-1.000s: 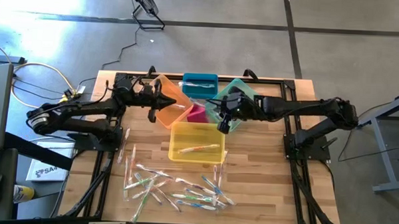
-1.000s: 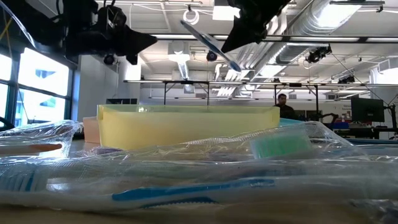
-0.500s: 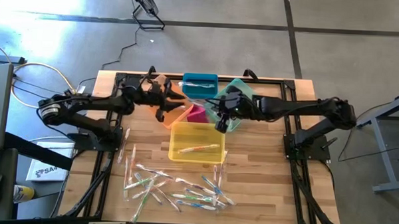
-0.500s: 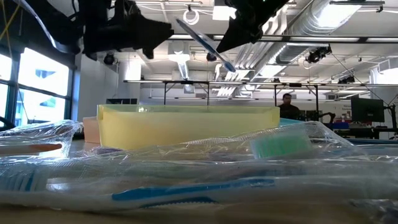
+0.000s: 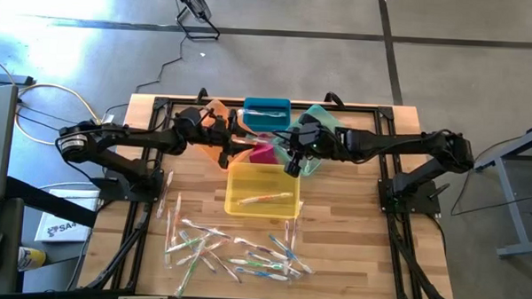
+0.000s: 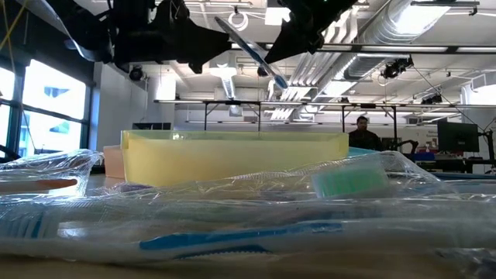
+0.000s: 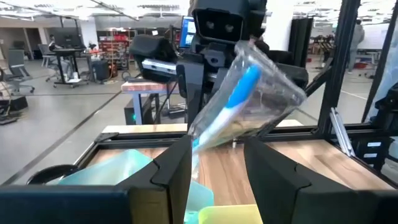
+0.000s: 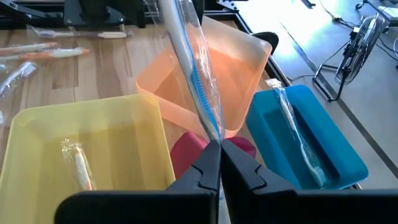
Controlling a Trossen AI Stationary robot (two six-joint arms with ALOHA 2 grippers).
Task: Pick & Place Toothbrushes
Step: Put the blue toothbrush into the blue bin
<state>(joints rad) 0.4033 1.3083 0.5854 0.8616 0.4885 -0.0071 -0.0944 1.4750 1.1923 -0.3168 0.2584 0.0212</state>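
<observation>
Wooden table (image 5: 351, 250), seen from above, with both arms reaching inward over a cluster of translucent bins at its far middle. Yellow bin (image 5: 263, 188), the largest and nearest the table centre, holds one wrapped toothbrush (image 5: 266, 199). Orange bin (image 8: 211, 81) appears empty. Blue bin (image 8: 308, 140) holds one wrapped brush along its floor. A teal bin (image 5: 320, 125) and a small pink-red container (image 8: 186, 149) stand among them, contents not visible.

Loose toothbrushes (image 5: 231, 250), a scattered pile still in clear wrappers, lie on the near half of the table. By this count sorting is judged to be at an early stage: two brushes are binned and the bulk is left.

Right gripper (image 8: 216, 163), fingers clenched on the end of a blue-accented toothbrush (image 8: 198, 81), holds it tilted in the air above the junction of the yellow, orange and blue bins. Left gripper (image 7: 214, 163) faces it with fingers parted and released, the wrapper's lower end reaching down between them; contact cannot be told.

Clearance: bin rims sit edge to edge below the held brush, and the two grippers stand near each other. Open room lies toward the near table half.
</observation>
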